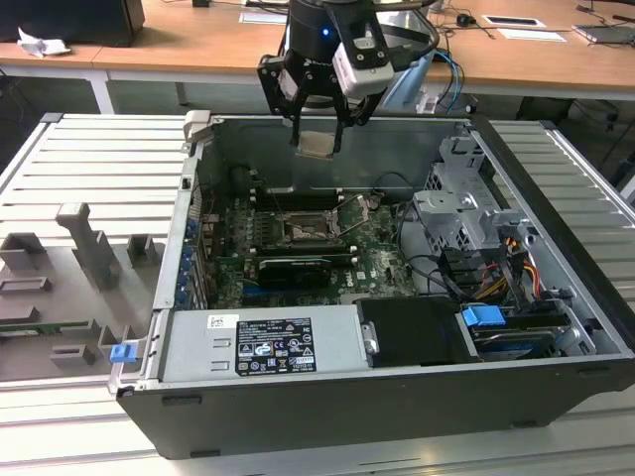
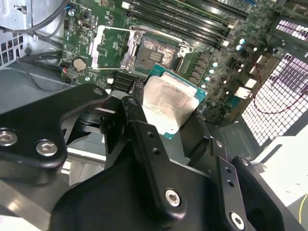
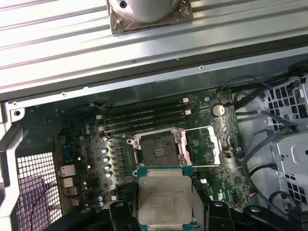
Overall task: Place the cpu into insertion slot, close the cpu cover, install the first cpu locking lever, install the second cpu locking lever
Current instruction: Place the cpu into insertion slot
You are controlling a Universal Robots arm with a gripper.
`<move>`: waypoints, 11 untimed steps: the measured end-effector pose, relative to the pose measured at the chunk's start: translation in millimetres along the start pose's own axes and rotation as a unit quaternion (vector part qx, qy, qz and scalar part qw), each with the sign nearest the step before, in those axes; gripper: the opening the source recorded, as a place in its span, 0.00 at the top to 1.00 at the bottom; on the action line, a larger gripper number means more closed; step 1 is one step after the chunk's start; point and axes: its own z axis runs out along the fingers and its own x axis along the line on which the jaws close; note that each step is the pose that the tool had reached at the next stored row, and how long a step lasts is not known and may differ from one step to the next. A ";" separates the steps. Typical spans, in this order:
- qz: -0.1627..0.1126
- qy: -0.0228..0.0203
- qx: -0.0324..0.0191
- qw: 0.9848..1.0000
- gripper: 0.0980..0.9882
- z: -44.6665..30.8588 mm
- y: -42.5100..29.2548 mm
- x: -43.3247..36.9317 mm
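gripper (image 1: pixel 317 131) hangs over the open computer case (image 1: pixel 327 416) in the exterior view, and its fingers (image 1: pixel 296 119) pinch the cpu (image 1: pixel 317 145) by two opposite edges. the cpu is in the air, at about the height of the case's upper rim, well apart from the insertion slot (image 1: pixel 303 230) on the green board below. the case lies on the ribbed counter (image 1: pixel 99 149).

in the second wrist view you see the pale metal face of the cpu (image 2: pixel 168 103) between the black fingers (image 2: pixel 144 139). beyond it is the insertion slot (image 2: pixel 156 52), with its dark pin field uncovered. the cpu cover (image 2: pixel 109 48) is swung open and lies just beside the slot, so it does not block the way down.

in the first wrist view the cpu (image 3: pixel 163 197) looks roughly square to the insertion slot (image 3: pixel 158 149). the cpu cover (image 3: pixel 208 144) is open at one side of the slot, and the memory slots (image 3: pixel 144 118) run along another side.

i think your main risk is the seating. the hold is only on thin edges, so the chip may slip or tilt on the way down. if it comes down turned, shifted or with one corner first, it can bend the pins. a descent too near the open cover could also catch its frame.
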 end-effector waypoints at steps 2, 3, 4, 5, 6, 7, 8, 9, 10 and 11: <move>0.009 -0.001 0.000 1.000 0.50 0.2 0.0 0.0; 0.013 -0.001 0.000 1.000 0.50 0.2 0.0 0.0; 0.018 -0.002 0.000 1.000 0.50 0.3 0.0 0.0; 0.022 -0.002 0.000 1.000 0.50 0.3 0.0 0.0; 0.026 -0.002 0.000 1.000 0.50 0.4 0.0 0.0; 0.029 -0.003 0.000 1.000 0.50 0.4 0.0 0.0; 0.034 -0.003 0.000 0.999 0.50 0.5 0.0 0.0; 0.038 -0.003 0.000 0.999 0.50 0.5 0.0 0.0; 0.042 -0.004 0.000 0.999 0.50 0.6 0.0 0.0; 0.047 -0.004 0.000 0.999 0.50 0.7 0.0 0.0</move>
